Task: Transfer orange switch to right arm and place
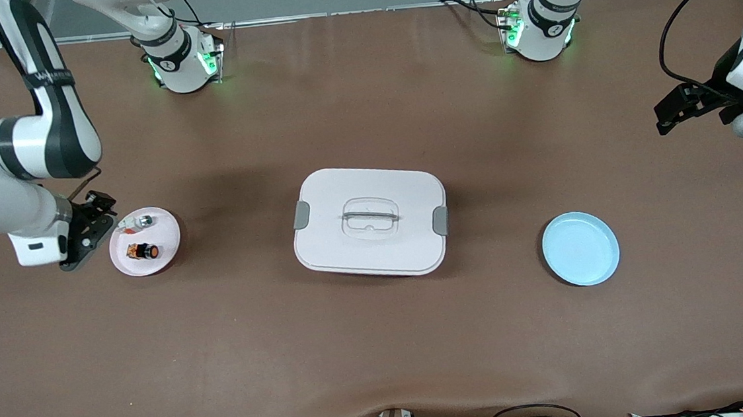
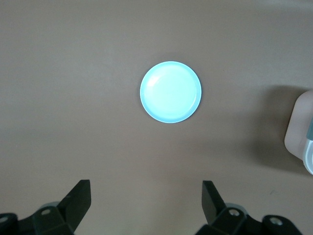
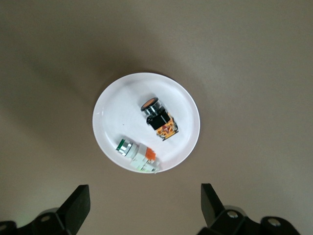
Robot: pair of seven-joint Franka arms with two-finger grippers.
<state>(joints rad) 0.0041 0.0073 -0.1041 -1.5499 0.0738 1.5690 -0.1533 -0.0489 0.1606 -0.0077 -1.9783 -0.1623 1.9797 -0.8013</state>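
Right gripper [image 3: 142, 208] hangs wide open above the white plate [image 3: 112, 117]; orange switch [image 3: 159, 119] lies beside a silver-and-white piece [image 3: 138, 155].

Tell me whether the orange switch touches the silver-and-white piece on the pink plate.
Apart. The right wrist view shows bare plate between the orange switch and the silver-and-white piece.

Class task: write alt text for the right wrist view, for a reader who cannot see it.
A white plate on a brown table holds the orange switch and, beside it, a silver-and-white switch. The right gripper hangs over the table just off the plate's rim, its two black fingers spread open and empty.
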